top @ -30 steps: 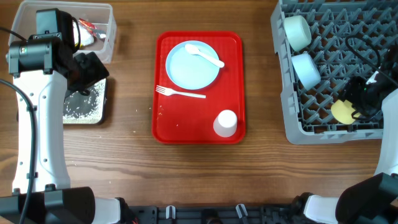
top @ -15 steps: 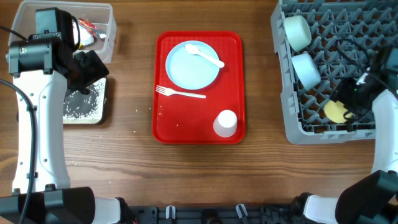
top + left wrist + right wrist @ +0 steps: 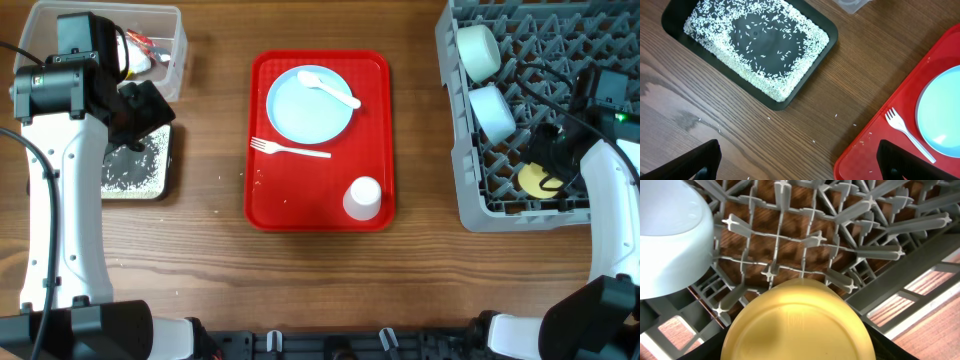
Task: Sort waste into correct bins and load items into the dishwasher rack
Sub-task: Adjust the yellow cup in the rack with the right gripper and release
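Writing: the print on the red-and-white wrapper (image 3: pixel 140 42) in the clear tub (image 3: pixel 175 60) is too small for me to read.
Left claw (image 3: pixel 802 162): fingers spread wide with nothing between them. It hangs over the tabletop (image 3: pixel 740 135), between the black tray (image 3: pixel 790 101) of rice grains (image 3: pixel 767 80) and the red tray (image 3: pixel 875 145).
Right claw (image 3: pixel 553 168): over the dishwasher rack (image 3: pixel 470 205), close against the yellow cup (image 3: pixel 797 322). I cannot tell whether it is clamped.
Yellow cup: its base faces my wrist camera, on the tines beside a light-blue bowl (image 3: pixel 665 235).

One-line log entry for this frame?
left gripper open over table beside black tray | right gripper at yellow cup in rack, grip unclear
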Controlling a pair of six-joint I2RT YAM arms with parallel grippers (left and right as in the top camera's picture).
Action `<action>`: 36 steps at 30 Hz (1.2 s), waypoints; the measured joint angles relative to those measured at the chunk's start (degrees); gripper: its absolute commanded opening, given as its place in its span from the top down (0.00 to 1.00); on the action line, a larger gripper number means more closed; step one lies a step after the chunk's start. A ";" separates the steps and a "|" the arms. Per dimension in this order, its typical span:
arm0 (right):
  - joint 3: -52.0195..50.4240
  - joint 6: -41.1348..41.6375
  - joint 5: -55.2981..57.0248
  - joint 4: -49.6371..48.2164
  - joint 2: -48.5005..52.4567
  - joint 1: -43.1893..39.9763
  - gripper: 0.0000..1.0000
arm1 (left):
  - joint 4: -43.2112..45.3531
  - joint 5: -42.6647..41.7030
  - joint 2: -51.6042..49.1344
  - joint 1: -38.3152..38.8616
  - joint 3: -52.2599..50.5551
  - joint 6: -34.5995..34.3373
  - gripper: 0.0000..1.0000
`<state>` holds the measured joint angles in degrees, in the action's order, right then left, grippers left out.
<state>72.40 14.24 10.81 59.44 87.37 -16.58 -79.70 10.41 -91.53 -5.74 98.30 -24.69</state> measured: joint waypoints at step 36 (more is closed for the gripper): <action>1.33 -2.14 -6.86 0.24 0.00 0.00 0.18 | 0.02 0.00 0.00 0.00 0.00 0.00 0.00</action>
<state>73.73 12.10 3.95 59.68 87.37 -16.58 -79.68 10.41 -91.53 -5.74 98.30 -24.69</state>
